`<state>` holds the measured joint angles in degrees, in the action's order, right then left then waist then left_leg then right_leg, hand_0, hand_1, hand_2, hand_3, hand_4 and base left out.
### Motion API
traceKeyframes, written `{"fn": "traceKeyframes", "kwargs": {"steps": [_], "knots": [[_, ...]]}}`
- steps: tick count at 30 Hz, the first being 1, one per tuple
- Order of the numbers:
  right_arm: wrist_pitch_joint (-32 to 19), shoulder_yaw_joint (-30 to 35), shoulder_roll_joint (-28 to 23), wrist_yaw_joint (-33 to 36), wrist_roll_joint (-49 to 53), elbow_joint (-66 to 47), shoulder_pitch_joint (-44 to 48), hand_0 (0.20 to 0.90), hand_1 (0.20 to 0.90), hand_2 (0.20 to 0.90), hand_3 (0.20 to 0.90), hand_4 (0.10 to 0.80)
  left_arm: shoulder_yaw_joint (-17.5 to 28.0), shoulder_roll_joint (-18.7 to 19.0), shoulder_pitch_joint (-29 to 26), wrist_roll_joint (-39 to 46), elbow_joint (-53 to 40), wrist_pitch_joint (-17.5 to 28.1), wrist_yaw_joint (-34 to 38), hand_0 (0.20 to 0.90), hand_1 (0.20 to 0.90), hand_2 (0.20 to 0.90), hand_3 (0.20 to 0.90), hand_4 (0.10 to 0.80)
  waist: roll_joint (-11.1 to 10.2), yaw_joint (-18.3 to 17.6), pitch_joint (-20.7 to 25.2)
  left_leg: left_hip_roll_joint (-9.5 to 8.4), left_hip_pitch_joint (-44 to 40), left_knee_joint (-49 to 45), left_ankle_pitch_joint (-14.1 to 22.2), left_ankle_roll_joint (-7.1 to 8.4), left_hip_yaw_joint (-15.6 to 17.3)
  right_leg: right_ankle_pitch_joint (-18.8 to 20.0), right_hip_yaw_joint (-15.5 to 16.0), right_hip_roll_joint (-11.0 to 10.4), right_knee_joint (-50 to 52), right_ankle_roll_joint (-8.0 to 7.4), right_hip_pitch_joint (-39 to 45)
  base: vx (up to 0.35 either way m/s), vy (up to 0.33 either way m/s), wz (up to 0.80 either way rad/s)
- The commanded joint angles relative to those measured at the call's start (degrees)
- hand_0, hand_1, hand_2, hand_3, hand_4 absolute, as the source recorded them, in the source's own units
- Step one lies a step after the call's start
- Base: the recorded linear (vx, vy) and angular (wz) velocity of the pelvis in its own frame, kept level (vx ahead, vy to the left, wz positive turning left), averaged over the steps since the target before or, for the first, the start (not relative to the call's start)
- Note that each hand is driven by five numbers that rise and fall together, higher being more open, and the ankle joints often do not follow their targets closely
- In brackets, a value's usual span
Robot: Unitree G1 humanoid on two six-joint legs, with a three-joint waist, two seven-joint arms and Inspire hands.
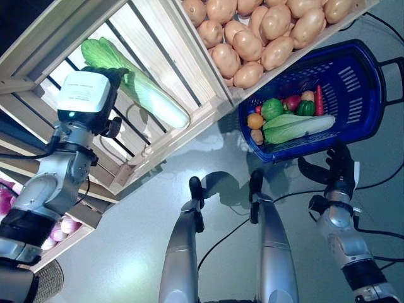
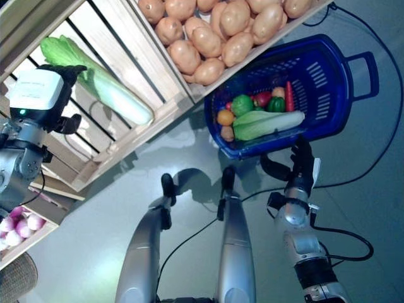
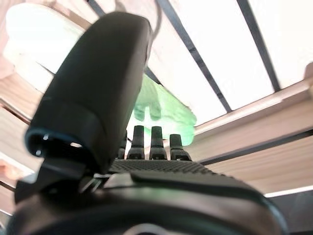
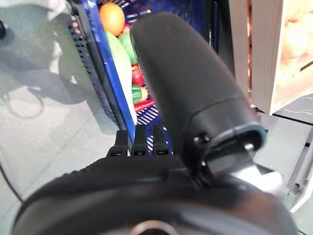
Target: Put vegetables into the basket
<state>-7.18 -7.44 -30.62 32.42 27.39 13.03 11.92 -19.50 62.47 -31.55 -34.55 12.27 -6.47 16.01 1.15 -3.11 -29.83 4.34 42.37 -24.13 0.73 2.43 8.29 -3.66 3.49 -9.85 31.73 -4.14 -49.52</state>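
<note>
The left robot hand (image 1: 117, 79) reaches into the wooden crate (image 1: 158, 38), fingers straight and holding nothing, at the leafy end of the long cabbage (image 1: 136, 85). Its long axis runs away toward the blue basket (image 1: 353, 82). The right robot hand (image 1: 338, 165) waits relaxed and empty beside the basket rim. No writing is readable.

A long green-and-white cabbage (image 1: 136, 81) lies in a slatted wooden crate (image 1: 165, 38) at the far left, and the left robot hand (image 1: 112, 79) reaches to its leafy end, fingers in view over the cabbage. To the right, a second crate holds potatoes (image 1: 262, 31). A blue basket (image 1: 353, 82) on the floor holds another cabbage (image 1: 297, 126) and small vegetables. The right robot hand (image 1: 334, 165) hovers just near the basket's rim, fingers relaxed. Purple onions (image 1: 7, 196) show at the left edge.
</note>
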Motion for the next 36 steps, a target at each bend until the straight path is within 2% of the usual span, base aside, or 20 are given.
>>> {"fn": "traceKeyframes", "kwargs": {"steps": [1, 4, 9, 12, 18, 26, 31, 32, 36], "knots": [[-5.3, 2.0, -5.8, -0.1, -2.0, -7.5, -0.9, 0.900, 0.900, 0.900, 0.900, 0.800, 3.8, 4.9, -2.7, -8.7, 1.6, -5.5, 6.7, 0.900, 0.900, 0.900, 0.900, 0.800, 2.3, -2.4, 0.0, 0.68, 0.7, -2.8, 0.9, 2.36, 0.9, -0.8, 1.7, 2.0, -3.5, 0.72, 5.4, -0.009, 0.051, -0.01], [-5.3, 2.0, -6.6, -0.3, -1.3, -7.9, -0.9, 0.900, 0.900, 0.900, 0.900, 0.800, 3.2, 5.9, -3.0, -12.4, 3.5, -7.1, 12.5, 0.900, 0.900, 0.900, 0.900, 0.800, 2.3, -2.7, 0.0, 0.86, 0.8, -2.5, 0.7, 2.48, 1.1, -0.7, 1.5, 2.0, -3.4, 0.84, 4.9, -0.020, 0.060, -0.03], [-6.0, 1.4, -6.3, 0.0, -1.0, -7.8, -1.0, 0.900, 0.900, 0.900, 0.900, 0.800, 3.3, 5.3, -3.8, -15.7, 7.1, -5.2, 24.3, 0.900, 0.900, 0.900, 0.900, 0.800, 2.0, -3.0, 0.0, 1.01, 1.0, -2.8, 0.9, 2.49, 1.3, -1.0, 1.4, 1.9, -2.8, 0.94, 4.6, 0.001, 0.021, -0.02], [-5.4, 1.0, -6.2, 0.1, -1.1, -7.9, -0.2, 0.900, 0.900, 0.900, 0.900, 0.800, 2.8, 4.6, -4.9, -17.4, 8.2, -3.9, 26.7, 0.900, 0.900, 0.900, 0.900, 0.800, 2.2, -3.2, 0.0, 1.01, 1.3, -3.2, 1.0, 2.72, 1.3, -1.0, 1.2, 1.7, -2.5, 0.99, 4.2, 0.002, 0.062, -0.02], [-4.6, 0.3, -6.3, 0.4, -1.2, -7.7, 1.4, 0.900, 0.900, 0.900, 0.900, 0.800, -2.0, 4.2, -9.9, -18.7, 12.5, -4.9, 25.0, 0.900, 0.900, 0.900, 0.900, 0.800, 2.2, -4.1, 0.0, 1.13, 2.4, -3.9, 1.1, 2.72, 1.6, -0.9, 0.6, 1.5, -1.9, 0.95, 3.0, 0.003, 0.072, -0.03], [-4.4, 1.3, -6.5, 0.2, -0.5, -9.2, 0.6, 0.900, 0.900, 0.900, 0.900, 0.800, -3.9, 4.1, -12.3, -19.6, 16.8, -2.9, 24.8, 0.900, 0.900, 0.900, 0.900, 0.800, 1.9, -5.0, 0.0, 1.21, 3.8, -4.2, 1.2, 2.23, 2.1, -0.4, -0.1, 1.6, -1.3, 0.77, 1.0, -0.004, 0.046, -0.06], [-3.5, 1.6, -6.9, 0.1, -1.5, -10.2, 1.2, 0.900, 0.900, 0.900, 0.900, 0.800, -6.0, 4.2, -14.4, -18.9, 18.8, -2.0, 20.8, 0.900, 0.900, 0.900, 0.900, 0.800, 1.7, -5.4, 0.0, 1.51, 5.2, -4.9, 1.4, 2.10, 2.1, -0.3, -0.4, 1.4, -0.8, 0.58, -0.4, -0.002, 0.033, 0.01], [-3.1, 1.8, -7.1, 0.4, -1.9, -10.8, 1.4, 0.900, 0.900, 0.900, 0.900, 0.800, -6.6, 4.1, -14.9, -19.4, 19.1, -2.0, 17.3, 0.900, 0.900, 0.900, 0.900, 0.800, 1.7, -5.5, 0.0, 1.59, 5.4, -4.8, 1.4, 2.00, 2.3, -0.3, -0.4, 1.4, -0.8, 0.55, -0.8, 0.000, 0.000, 0.00], [-2.7, 2.0, -7.3, 0.6, -1.8, -11.2, 1.8, 0.900, 0.900, 0.900, 0.900, 0.800, -8.2, 4.1, -16.0, -18.8, 20.6, -3.2, 12.6, 0.900, 0.900, 0.900, 0.900, 0.800, 1.4, -5.5, 0.0, 1.48, 5.8, -4.6, 1.3, 1.95, 2.1, 0.0, -0.3, 1.4, -1.0, 0.31, -1.0, 0.003, -0.003, -0.01]]}}
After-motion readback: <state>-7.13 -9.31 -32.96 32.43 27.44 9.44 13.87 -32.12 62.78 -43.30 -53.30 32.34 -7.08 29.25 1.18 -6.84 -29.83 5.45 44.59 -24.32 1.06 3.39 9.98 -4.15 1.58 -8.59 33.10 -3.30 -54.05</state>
